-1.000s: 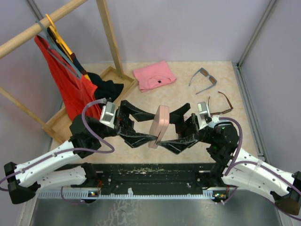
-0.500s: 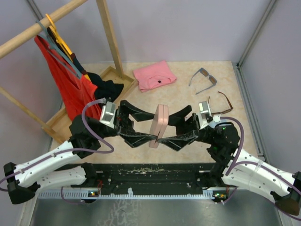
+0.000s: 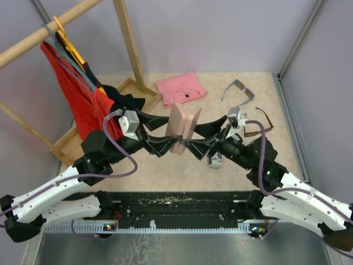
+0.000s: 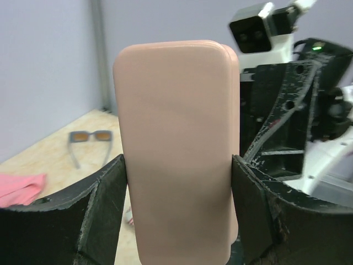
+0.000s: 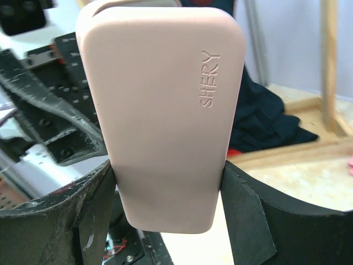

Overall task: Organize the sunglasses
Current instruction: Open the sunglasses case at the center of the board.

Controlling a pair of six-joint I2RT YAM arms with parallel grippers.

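A pink oblong case (image 3: 183, 126) stands spread in a V above the middle of the table, held by both arms. My left gripper (image 3: 172, 139) is shut on its left half (image 4: 176, 143), my right gripper (image 3: 193, 138) on its right half (image 5: 165, 110), which bears embossed lettering. In each wrist view the fingers press on both edges of the half. The grey-blue sunglasses (image 3: 238, 91) lie at the back right, also in the left wrist view (image 4: 88, 139). The brown sunglasses (image 3: 259, 123) lie just right of my right wrist.
A pink folded cloth (image 3: 181, 88) lies at the back middle. On the left stands a wooden rack (image 3: 128, 44) with red clothes (image 3: 71, 88) and a dark garment (image 3: 130, 103) on its base. A small white and black thing (image 3: 215, 160) lies under my right arm.
The case was shut and edge-on between the grippers; now its halves are spread apart. My right gripper closed on its half, and both grippers moved farther from the bases.
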